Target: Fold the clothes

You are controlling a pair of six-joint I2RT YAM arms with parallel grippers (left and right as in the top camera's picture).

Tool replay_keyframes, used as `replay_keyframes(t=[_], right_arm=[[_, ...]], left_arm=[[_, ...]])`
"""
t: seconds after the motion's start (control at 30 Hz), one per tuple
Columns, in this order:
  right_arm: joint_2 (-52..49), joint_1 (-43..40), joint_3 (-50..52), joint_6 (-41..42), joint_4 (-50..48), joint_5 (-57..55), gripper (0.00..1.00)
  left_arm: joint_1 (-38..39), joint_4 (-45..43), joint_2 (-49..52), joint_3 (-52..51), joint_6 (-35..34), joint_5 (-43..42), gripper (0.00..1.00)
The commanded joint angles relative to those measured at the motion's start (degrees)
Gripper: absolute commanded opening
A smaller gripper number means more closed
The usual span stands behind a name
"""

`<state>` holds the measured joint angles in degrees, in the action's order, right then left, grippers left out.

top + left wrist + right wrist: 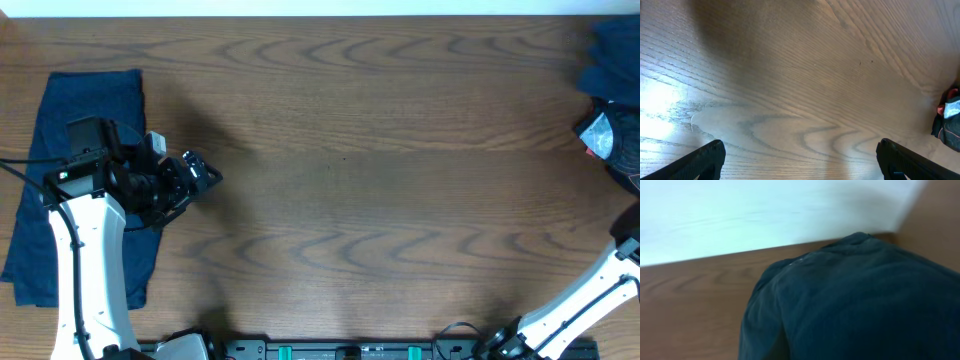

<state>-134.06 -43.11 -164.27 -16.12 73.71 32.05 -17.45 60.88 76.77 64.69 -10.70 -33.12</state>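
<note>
On the wooden table (380, 190), navy clothes (90, 95).

The brown wood-grain table (360, 190) carries two lots of cloth; a flat, elongated dark navy-blue cloth garment (90, 95) lies along its left end, stretching from far to near; a rumpled heap of dark navy-blue cloth (612, 55) sits at the far right corner, well apart, cut off by the overhead view's edge.

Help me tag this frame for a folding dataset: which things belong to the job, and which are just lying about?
Job:
- navy garment laid flat at the left edge
- heap of navy clothes in the far right corner

Just there:
- wooden table
- black base rail along the near edge
</note>
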Motion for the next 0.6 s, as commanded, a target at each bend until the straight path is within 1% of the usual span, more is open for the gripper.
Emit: replay_keyframes(t=[0.0,0.23,0.4,0.5,0.57], right_arm=[[1.07,-3.34,-0.55,3.45,-0.85,-1.81,0.01],[1.18,-5.25,-0.37,2.58,-0.09,7.45,0.01],[1.18,-4.07,0.0,3.39,3.39,18.05,0.01],[1.18,-2.54,0.0,7.37,4.13,18.56,0.01],[1.18,-1.27,0.0,7.5,4.46,18.84,0.01]], left_arm=[[0.2,0.13,0.33,1.18,-0.55,-0.98,0.98],[0.2,0.11,0.33,1.18,-0.55,-0.98,0.98],[0.2,0.17,0.33,1.18,-0.55,-1.01,0.98],[0.2,0.61,0.33,1.18,-0.55,-1.01,0.98],[0.2,0.79,0.33,1.18,-0.52,-1.01,0.98]])
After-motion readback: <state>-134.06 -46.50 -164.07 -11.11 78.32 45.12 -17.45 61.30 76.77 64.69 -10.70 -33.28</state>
